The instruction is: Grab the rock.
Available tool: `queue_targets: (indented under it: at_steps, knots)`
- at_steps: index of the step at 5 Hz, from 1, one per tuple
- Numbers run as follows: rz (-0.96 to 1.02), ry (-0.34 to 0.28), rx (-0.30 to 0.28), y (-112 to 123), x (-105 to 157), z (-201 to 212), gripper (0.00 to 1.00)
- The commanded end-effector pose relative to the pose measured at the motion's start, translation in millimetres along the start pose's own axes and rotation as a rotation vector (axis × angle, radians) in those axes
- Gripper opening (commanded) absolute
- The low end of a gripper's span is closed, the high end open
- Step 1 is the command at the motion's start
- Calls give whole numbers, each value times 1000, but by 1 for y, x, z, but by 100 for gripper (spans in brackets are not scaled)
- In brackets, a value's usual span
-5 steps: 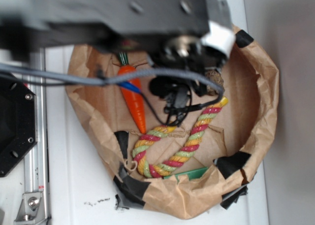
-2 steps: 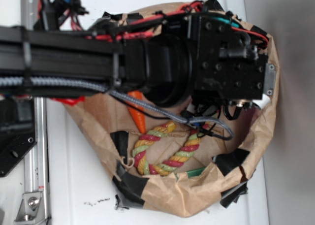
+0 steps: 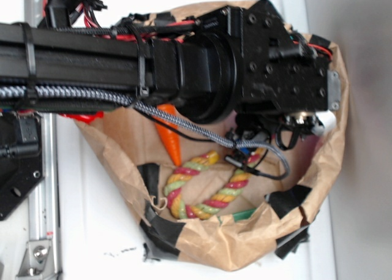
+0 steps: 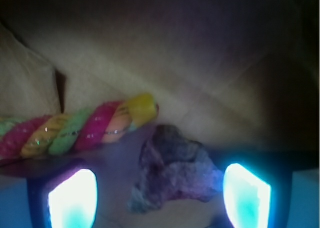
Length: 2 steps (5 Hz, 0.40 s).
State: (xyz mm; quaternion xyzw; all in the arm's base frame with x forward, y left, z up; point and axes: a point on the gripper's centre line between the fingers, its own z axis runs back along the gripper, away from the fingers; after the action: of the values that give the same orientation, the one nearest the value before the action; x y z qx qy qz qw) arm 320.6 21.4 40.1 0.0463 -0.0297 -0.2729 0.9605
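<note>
In the wrist view the rock [image 4: 172, 170] lies in the lower middle of the frame, a dark rough lump on the brown paper floor; the gripper [image 4: 159, 195] stands spread apart around it, with one glowing fingertip [image 4: 72, 198] at the lower left and the other at the lower right; the rock sits between them, closer to the right one, and I cannot tell if it touches that one; the left fingertip is clearly apart from it; the end of the coloured rope [image 4: 80, 128] reaches in from the left edge and stops just beside the top of the rock

In the exterior view the black arm [image 3: 184, 65] crosses the upper half of the frame and covers the upper part of the paper bag [image 3: 245, 243]; the rock is hidden under it there; the orange carrot [image 3: 170, 136] shows partly below the arm, left of centre; the rope [image 3: 196, 191] makes a loop in the lower middle of the bag
</note>
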Motion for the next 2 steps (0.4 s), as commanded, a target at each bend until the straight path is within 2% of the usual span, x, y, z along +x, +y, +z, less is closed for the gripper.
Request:
queue_targets:
  at_steps: [1,2]
  knots:
    - [53,-14,-22,4,-13,-1,0]
    - [79,-38,-36,2,-18,12,0]
